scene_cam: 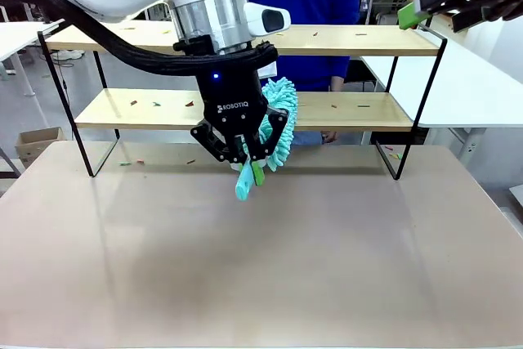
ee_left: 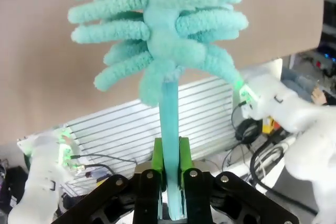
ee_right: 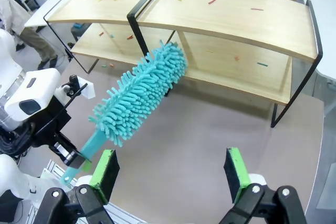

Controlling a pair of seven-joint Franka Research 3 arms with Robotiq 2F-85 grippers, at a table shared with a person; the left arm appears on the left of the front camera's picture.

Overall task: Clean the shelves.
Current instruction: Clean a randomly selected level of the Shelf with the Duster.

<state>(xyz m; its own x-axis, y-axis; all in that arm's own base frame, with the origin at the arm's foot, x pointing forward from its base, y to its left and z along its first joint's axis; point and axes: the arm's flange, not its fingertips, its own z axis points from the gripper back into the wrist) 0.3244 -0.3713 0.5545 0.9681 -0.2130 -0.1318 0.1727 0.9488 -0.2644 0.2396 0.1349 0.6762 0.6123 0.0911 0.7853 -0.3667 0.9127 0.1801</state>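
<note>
My left claw (scene_cam: pixel 252 159) is clamped on the handle of the teal duster (scene_cam: pixel 280 112) at centre frame, just before the shelves (scene_cam: pixel 351 110) that span the upper half. My right claw (ee_right: pixel 170 174) stands apart, empty. I worry the fluffy head could snag the black centre post (ee_right: pixel 140 22) or flick scraps (scene_cam: pixel 189 105) onto the counter (scene_cam: pixel 245 267). There's open room below but it's tight between the boards

lab: white worktables (scene_cam: pixel 478 79), loose cables (ee_left: pixel 258 163)

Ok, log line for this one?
left gripper: shut on duster | right gripper: open, empty | shelves: scraps on both boards
</note>
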